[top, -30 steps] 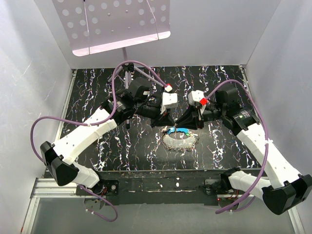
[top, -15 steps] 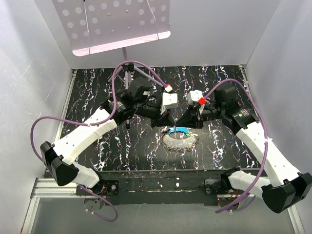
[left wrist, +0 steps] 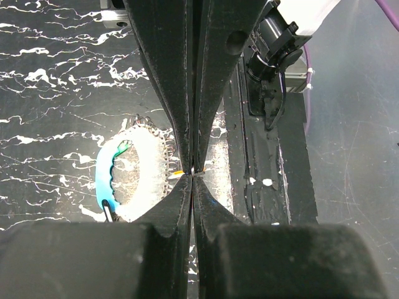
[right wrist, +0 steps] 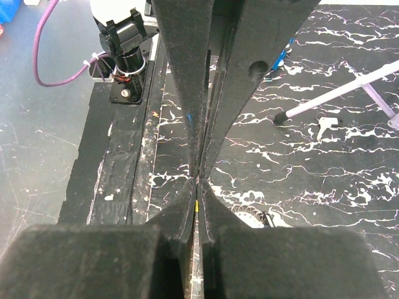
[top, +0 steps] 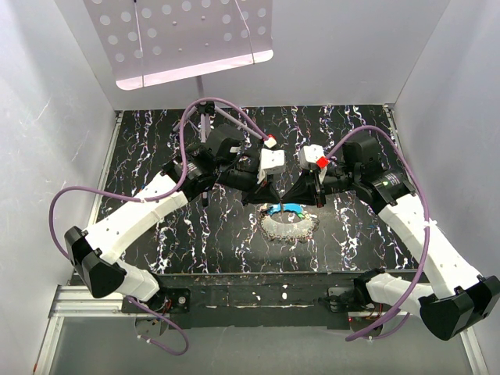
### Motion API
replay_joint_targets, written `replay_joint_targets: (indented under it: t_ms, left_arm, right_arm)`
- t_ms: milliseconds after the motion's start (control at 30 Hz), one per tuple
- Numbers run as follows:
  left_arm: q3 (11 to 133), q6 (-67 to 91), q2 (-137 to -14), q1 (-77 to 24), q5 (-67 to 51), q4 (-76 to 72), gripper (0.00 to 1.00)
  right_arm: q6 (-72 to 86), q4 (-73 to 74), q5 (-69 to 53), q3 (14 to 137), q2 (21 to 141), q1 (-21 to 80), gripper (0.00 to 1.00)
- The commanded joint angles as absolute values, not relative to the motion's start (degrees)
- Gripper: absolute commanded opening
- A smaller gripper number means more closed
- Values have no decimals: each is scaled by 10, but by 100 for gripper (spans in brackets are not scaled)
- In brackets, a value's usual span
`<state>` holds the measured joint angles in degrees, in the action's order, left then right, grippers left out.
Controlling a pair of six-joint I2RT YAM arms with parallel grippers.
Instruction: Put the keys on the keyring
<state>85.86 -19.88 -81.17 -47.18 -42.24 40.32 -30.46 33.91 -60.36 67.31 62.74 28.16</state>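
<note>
My two grippers meet tip to tip above the middle of the table, the left gripper [top: 274, 195] from the left and the right gripper [top: 287, 195] from the right. The right gripper [right wrist: 199, 180] is shut on the yellow-orange key [right wrist: 197, 206], a thin yellow sliver between its fingers that also shows in the left wrist view [left wrist: 179, 171]. The left gripper [left wrist: 193, 176] is shut on a thin metal piece [left wrist: 203, 168], apparently the keyring. I cannot make out the blue key.
Below the tips lies a pale beaded chain loop [top: 287, 227] with a light-blue curved clip [top: 290, 208] on it; both show in the left wrist view, chain [left wrist: 149, 168] and clip [left wrist: 103, 180]. A thin stand leg [right wrist: 349, 87] lies behind. The table's front edge [top: 258, 277] is near.
The right gripper has stayed in place. The left gripper stays shut, the right one has closed, and the chain and clip have not moved.
</note>
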Motion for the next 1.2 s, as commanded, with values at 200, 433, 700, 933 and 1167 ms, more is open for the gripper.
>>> replay_joint_targets:
  t_ms: [200, 433, 700, 933, 1167]
  left_arm:
    - [858, -195, -792, -470, -419, 384, 0]
    - [856, -192, -792, -471, -416, 380, 0]
    - [786, -151, -729, -469, -369, 288, 20]
    - [656, -103, -614, -448, -325, 152, 43]
    - [428, -47, -515, -432, -334, -179, 50]
  right_arm:
    - [-313, 359, -619, 701, 624, 291, 11]
    - [-328, 376, -622, 703, 624, 295, 1]
    - [-325, 376, -620, 697, 617, 296, 1]
    - [-232, 284, -583, 676, 587, 296, 1]
    - [-167, 70, -544, 561, 498, 295, 1]
